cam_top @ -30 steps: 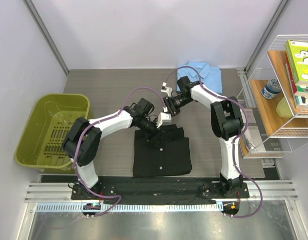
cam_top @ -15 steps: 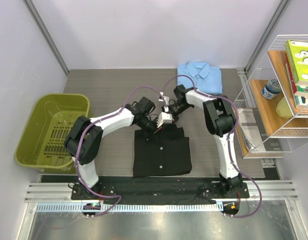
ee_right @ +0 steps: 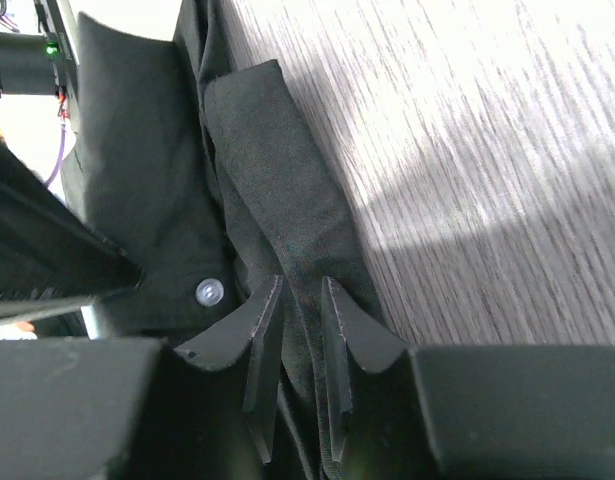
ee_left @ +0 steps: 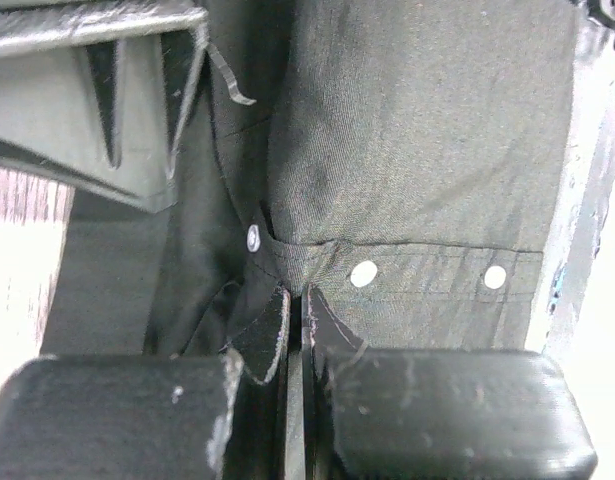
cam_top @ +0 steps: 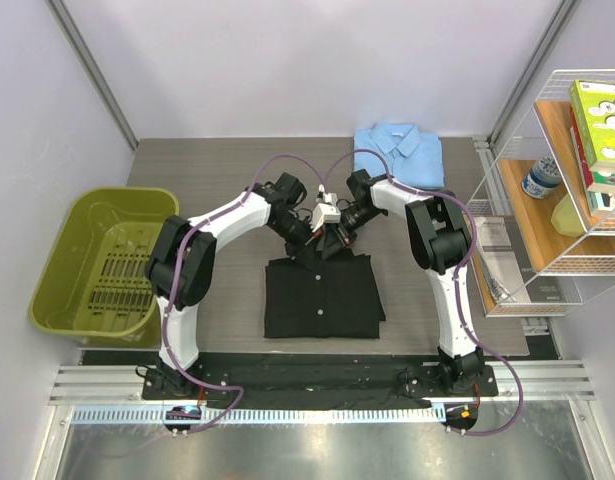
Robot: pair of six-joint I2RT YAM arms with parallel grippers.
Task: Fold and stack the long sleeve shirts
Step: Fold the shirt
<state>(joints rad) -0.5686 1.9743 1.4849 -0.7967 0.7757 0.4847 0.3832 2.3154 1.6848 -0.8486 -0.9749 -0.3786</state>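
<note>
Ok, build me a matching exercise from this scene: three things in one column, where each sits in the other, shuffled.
Things:
1. black shirt
2. light blue shirt
3. green bin

Places:
A. at the table's left side
B. mid-table, in front of the arm bases, its far edge pinched by the left pincer, the right pincer part open at the cloth
C. folded at the table's far edge, right of centre

Pairs: 1-B, 2-C, 3-A
</note>
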